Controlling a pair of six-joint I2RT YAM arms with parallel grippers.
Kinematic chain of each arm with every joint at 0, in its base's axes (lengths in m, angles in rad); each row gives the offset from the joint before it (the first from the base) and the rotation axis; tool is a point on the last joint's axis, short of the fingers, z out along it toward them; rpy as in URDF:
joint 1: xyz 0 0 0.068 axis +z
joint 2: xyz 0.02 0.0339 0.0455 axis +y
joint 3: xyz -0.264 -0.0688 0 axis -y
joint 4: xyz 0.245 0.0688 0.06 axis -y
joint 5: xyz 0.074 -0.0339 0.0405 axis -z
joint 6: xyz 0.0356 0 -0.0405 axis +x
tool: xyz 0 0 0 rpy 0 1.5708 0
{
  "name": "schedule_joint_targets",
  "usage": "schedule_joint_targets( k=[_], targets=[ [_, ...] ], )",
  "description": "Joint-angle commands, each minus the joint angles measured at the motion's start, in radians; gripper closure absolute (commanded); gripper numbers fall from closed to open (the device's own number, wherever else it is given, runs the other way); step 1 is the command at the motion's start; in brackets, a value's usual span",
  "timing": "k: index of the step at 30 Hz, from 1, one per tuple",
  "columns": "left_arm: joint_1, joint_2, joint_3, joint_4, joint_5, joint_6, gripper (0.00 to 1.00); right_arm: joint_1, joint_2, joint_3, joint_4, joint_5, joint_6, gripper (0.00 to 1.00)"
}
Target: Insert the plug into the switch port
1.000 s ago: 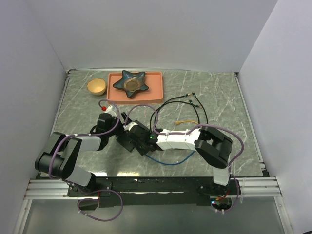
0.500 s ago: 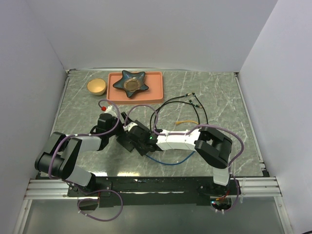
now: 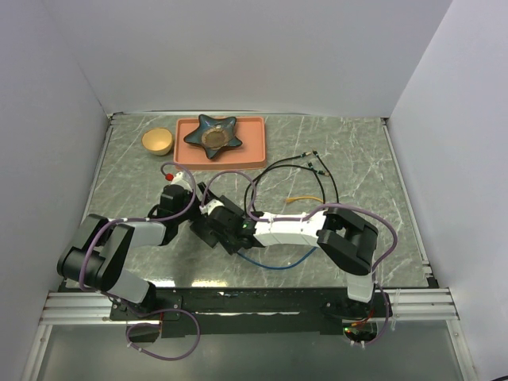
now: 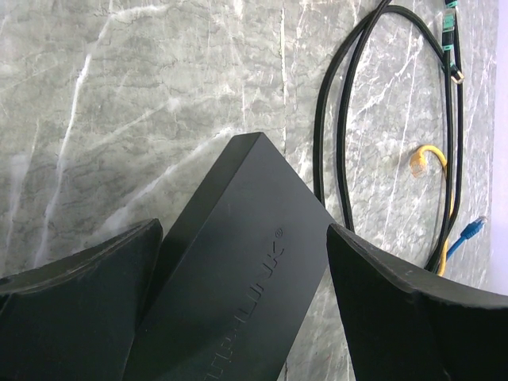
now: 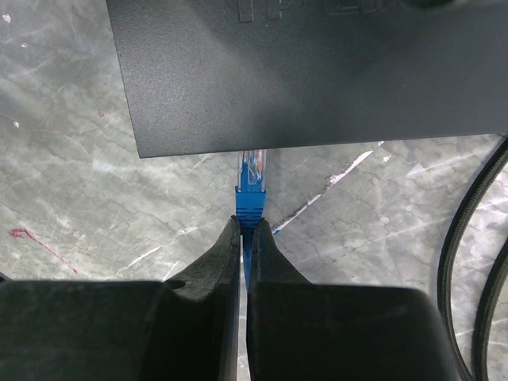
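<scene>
The switch port [image 4: 246, 262], a flat matte black box, lies on the marble table between my left gripper's [image 4: 242, 230] wide-set fingers, which touch its sides. In the top view the box [image 3: 208, 232] sits left of centre, between my left gripper [image 3: 198, 216] and my right gripper [image 3: 238, 232]. My right gripper [image 5: 246, 226] is shut on the blue cable just behind the blue plug [image 5: 251, 194]. The plug's clear tip meets the edge of the box [image 5: 317, 71]; the sockets are hidden.
An orange-pink tray [image 3: 252, 144] with a star-shaped dish [image 3: 216, 133] and a yellow bowl [image 3: 157, 140] stand at the back. Black cables [image 3: 305, 167], a yellow cable [image 3: 302, 198] and the blue cable's loop [image 3: 274, 264] lie right of the box.
My right gripper has not moved with the plug. The left arm has not moved.
</scene>
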Motion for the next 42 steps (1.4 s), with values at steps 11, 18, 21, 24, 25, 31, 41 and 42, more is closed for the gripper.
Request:
schedule_joint_targets(
  k=[11,18,21,24,25,31,41,42],
  targets=[
    [-0.089,-0.02,-0.066,-0.165,0.008,-0.12,0.07,0.002,0.039,0.173,0.118,0.09,0.041,1.0],
    [-0.09,-0.025,-0.089,-0.148,0.008,-0.139,0.08,0.002,0.035,0.11,0.2,0.09,0.052,1.0],
    [-0.09,-0.032,-0.091,-0.155,0.011,-0.126,0.08,0.001,0.021,0.067,0.25,0.066,0.043,1.0],
    [-0.092,-0.034,-0.091,-0.163,0.025,-0.1,0.08,-0.001,0.016,0.05,0.272,0.06,0.018,1.0],
    [-0.09,-0.037,-0.089,-0.175,0.029,-0.085,0.08,0.0,0.013,0.042,0.279,0.063,0.006,1.0],
    [-0.092,-0.043,-0.075,-0.218,0.04,-0.028,0.09,-0.003,-0.016,-0.016,0.336,0.02,-0.075,1.0],
    [-0.095,-0.074,-0.059,-0.267,0.022,0.026,0.11,-0.021,-0.031,0.001,0.303,-0.109,-0.233,1.0],
    [-0.096,-0.075,-0.06,-0.272,0.019,0.026,0.11,-0.024,-0.03,0.004,0.286,-0.115,-0.236,1.0]
  ],
)
